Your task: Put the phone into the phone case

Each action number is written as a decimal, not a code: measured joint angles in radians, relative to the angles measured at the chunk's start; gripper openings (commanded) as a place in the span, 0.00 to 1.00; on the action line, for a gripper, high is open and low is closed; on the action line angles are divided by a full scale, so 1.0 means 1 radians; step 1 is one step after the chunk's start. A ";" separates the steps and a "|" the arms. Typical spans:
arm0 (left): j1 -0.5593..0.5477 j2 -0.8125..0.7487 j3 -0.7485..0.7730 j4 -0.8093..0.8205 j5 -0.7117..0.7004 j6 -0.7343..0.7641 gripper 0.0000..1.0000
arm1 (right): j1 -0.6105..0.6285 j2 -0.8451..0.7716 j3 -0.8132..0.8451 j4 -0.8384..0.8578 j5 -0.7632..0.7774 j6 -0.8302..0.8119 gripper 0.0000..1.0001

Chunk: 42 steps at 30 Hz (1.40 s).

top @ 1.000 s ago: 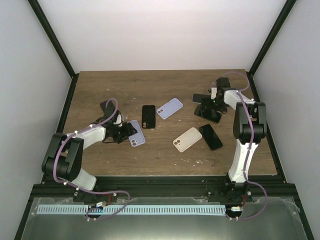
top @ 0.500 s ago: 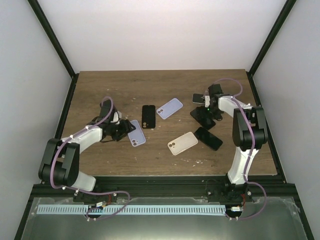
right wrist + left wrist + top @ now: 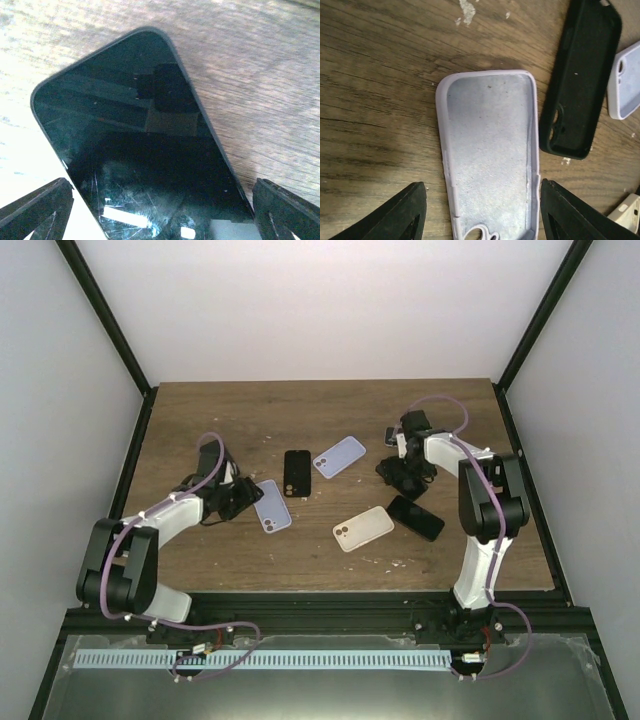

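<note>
Phone [image 3: 145, 150] lies flat on the table [image 3: 250, 60] between your right gripper's [image 3: 160, 214] spread fingers; your left gripper [image 3: 482, 215], likewise spread, straddles the empty lilac case [image 3: 490, 145]. Close off-centre and the thin, slick phone could skid away.

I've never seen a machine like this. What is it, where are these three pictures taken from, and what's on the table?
Two robot arms are bolted at the near edge of a wooden table, each ending in a two-finger gripper. The wide picture looks down from above and behind; the close-ups come from cameras on the wrists. The left gripper stands open, a finger either side of an empty lilac case, inside up, not holding it. Nearby lie an empty black case, a second lilac case and a cream case, both inside up, and a black phone. The right gripper straddles another dark phone; whether it pinches it I cannot tell.
</note>
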 measured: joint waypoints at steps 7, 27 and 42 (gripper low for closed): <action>0.000 0.062 -0.002 0.013 -0.004 0.002 0.64 | 0.006 0.002 0.000 -0.021 -0.010 -0.095 0.99; -0.050 0.144 0.011 0.121 0.028 0.018 0.53 | 0.007 0.038 0.039 -0.018 -0.019 -0.162 0.84; -0.174 0.074 -0.095 0.201 0.184 -0.134 0.52 | 0.039 0.024 0.030 0.003 0.003 0.011 0.70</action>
